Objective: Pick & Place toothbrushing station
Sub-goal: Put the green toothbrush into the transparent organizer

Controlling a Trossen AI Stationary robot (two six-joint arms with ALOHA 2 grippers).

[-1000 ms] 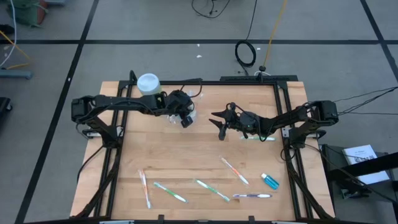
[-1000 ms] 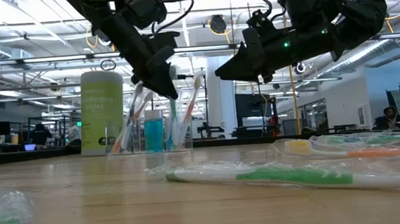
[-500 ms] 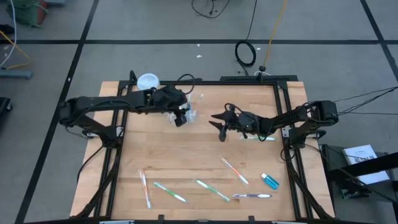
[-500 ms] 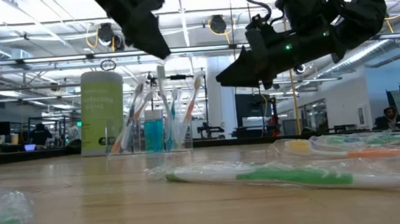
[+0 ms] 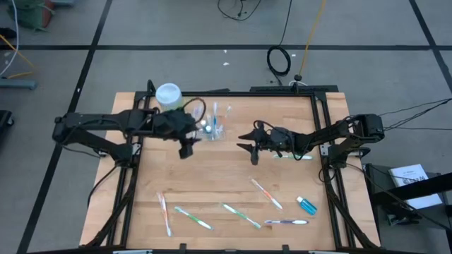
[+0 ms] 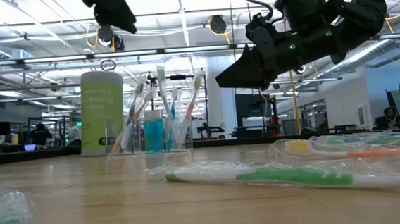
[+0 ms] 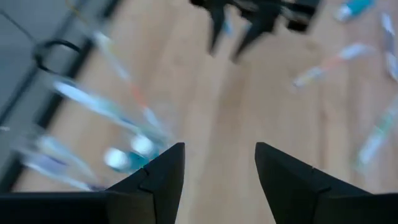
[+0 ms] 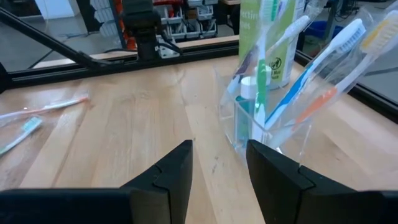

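High view: the clear plastic cup [image 5: 214, 127] of toothbrushes stands near the table's back edge, beside the green bottle [image 5: 169, 94]. Left gripper [image 5: 186, 149], fingers parted and empty, hovers beside it; right gripper [image 5: 248, 143], likewise open, faces it.

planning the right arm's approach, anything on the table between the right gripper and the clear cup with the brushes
Nothing: in the high view only bare wood lies between the right gripper and the clear cup. The right wrist view shows the same bare stretch.
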